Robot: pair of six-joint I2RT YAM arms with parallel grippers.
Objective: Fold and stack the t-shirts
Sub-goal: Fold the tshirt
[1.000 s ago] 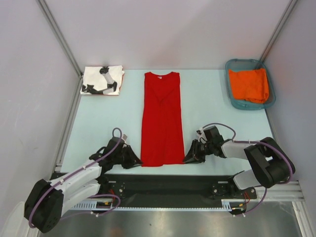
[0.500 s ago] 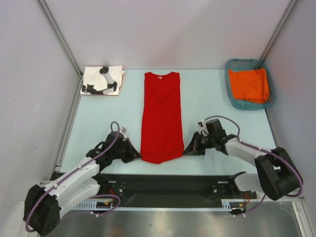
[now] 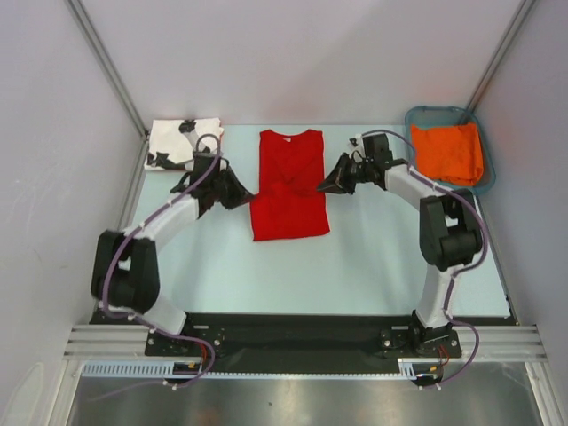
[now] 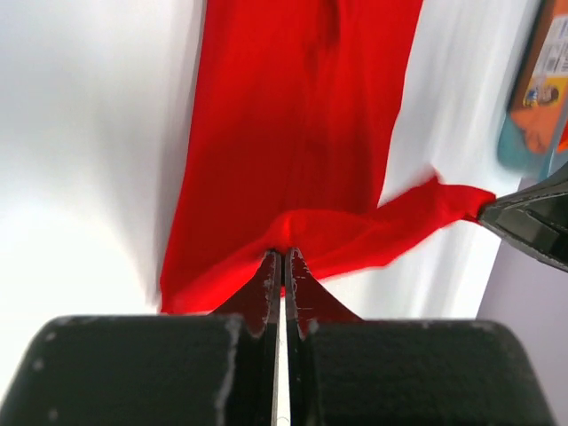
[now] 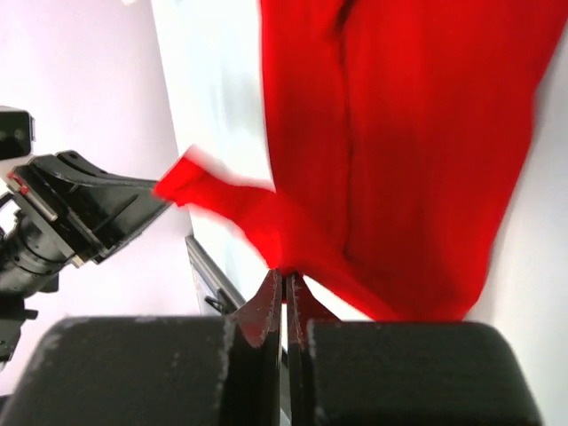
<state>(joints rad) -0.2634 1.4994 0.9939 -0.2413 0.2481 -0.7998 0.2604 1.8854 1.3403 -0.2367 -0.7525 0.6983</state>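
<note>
The red t-shirt point(image 3: 288, 182) lies lengthwise mid-table, its lower half lifted and doubled back toward the collar. My left gripper point(image 3: 251, 199) is shut on the left corner of its hem, and the left wrist view shows the jaws point(image 4: 284, 257) pinching red cloth point(image 4: 302, 115). My right gripper point(image 3: 322, 187) is shut on the right hem corner, jaws point(image 5: 284, 275) closed on the red cloth point(image 5: 408, 133). The hem hangs stretched between both grippers. The white t-shirt point(image 3: 182, 142) with black shapes lies folded at the back left corner.
A teal basket point(image 3: 415, 118) holding an orange cloth point(image 3: 450, 151) stands at the back right. The left arm reaches close past the white t-shirt. Grey walls enclose the table on the left, the back and the right.
Both grippers shut on the red shirt's bottom hem corners near the front edge, then carried them up and toward the collar. The shirt now looks about half as long.
</note>
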